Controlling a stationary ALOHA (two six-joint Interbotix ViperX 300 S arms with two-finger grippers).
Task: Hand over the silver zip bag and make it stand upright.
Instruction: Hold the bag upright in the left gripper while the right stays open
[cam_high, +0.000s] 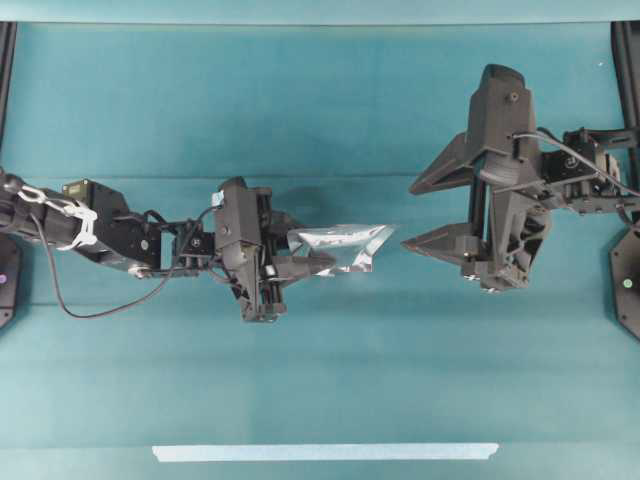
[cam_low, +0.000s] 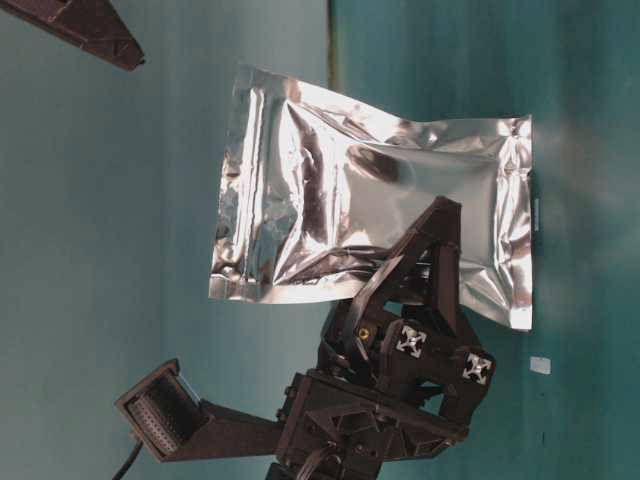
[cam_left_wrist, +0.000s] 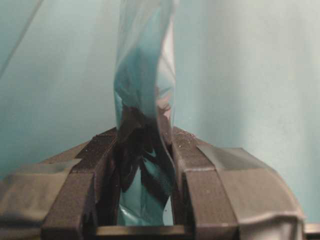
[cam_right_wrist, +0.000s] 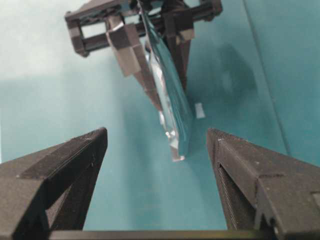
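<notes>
Silver zip bag (cam_high: 340, 247), seen from overhead, stands upright between the two arms on the teal table (cam_high: 320, 100), one end pinched in the left tool (cam_high: 318, 262) and the free end reaching toward the right tool (cam_high: 425, 215), whose jaws stand wide apart just short of it.

From table level the pouch (cam_low: 370, 200) shows its broad crinkled face: thin foil, flat sealed borders, a puffed middle. I judge it light, floppy and slick, likely to buckle if squeezed at the belly.

The left wrist view shows the tool's pads (cam_left_wrist: 195, 190) clamped on the bag's (cam_left_wrist: 145, 100) side edge, the film rising edge-on and slightly twisted; blur makes the depth of the bite hard to read.

In the right wrist view the bag (cam_right_wrist: 172, 107) sits edge-on, centred between the spread fingers (cam_right_wrist: 250, 175) but beyond their tips. A sealed side border looks the best hold, being stiffer and less slippery than the centre.
</notes>
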